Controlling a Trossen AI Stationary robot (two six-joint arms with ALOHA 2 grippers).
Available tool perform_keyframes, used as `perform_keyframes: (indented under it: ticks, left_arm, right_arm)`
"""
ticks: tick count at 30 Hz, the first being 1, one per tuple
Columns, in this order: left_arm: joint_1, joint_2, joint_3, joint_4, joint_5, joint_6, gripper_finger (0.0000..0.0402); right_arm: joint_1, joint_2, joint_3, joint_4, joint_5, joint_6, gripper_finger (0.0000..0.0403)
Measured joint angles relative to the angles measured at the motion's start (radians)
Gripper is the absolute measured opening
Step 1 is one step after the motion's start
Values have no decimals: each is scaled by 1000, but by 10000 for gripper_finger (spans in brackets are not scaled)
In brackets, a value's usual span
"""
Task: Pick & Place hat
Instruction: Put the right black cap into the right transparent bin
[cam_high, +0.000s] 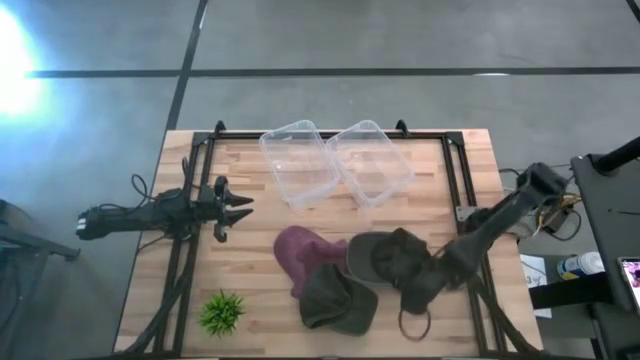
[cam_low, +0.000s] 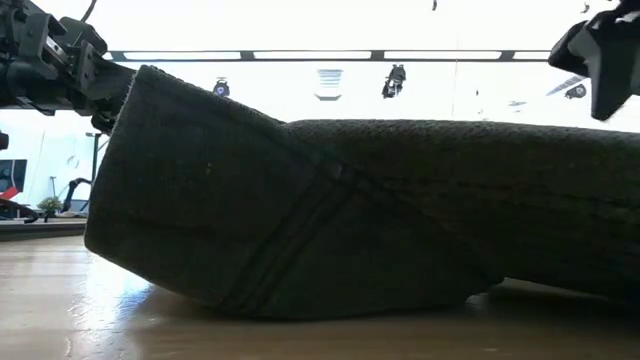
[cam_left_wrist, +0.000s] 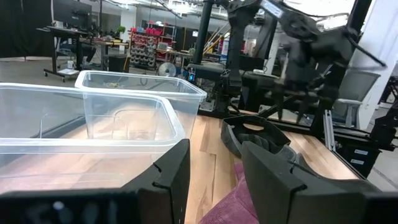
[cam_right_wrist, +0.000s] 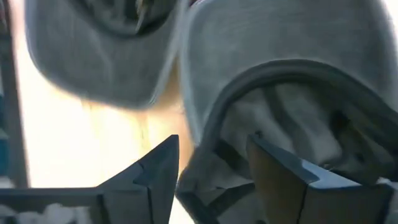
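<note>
Three hats lie together on the wooden table: a maroon hat, an olive cap that fills the low view, and a dark grey hat, opening up. My right gripper is low over the dark hat's near right side. It is open, and the hat's rim band runs between its fingers. My left gripper is open and empty at the table's left. It points toward the hats, and the dark hat shows beyond its fingers. My right gripper's open fingers stand on either side of the dark hat's rim, coming slanting down from the table's right. I cannot tell whether they touch it. The hat lies on the table.
Two clear plastic bins stand side by side at the table's far middle. A small green plant sits at the near left. A dark ring hangs from my right arm, beside its gripper.
</note>
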Motion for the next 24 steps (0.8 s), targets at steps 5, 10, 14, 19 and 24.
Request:
perform_keyframes:
  ticks: [5, 10, 14, 19, 24]
  left_arm:
    - [0, 0, 0, -1, 0, 0, 139]
    - [0, 0, 0, -2, 0, 0, 139]
    - [0, 0, 0, -2, -1, 0, 139]
    - [0, 0, 0, -2, -2, 0, 139]
    - [0, 0, 0, -3, -4, 0, 139]
  right_arm:
    - [14, 202, 137, -102, -18, -58, 228]
    - [7, 326, 243, -193, 91, -130, 257]
    - [-12, 381, 281, -189, 99, -199, 259]
    - [-26, 425, 269, -166, 146, -265, 246]
    - [-65, 443, 250, -139, 174, -282, 221]
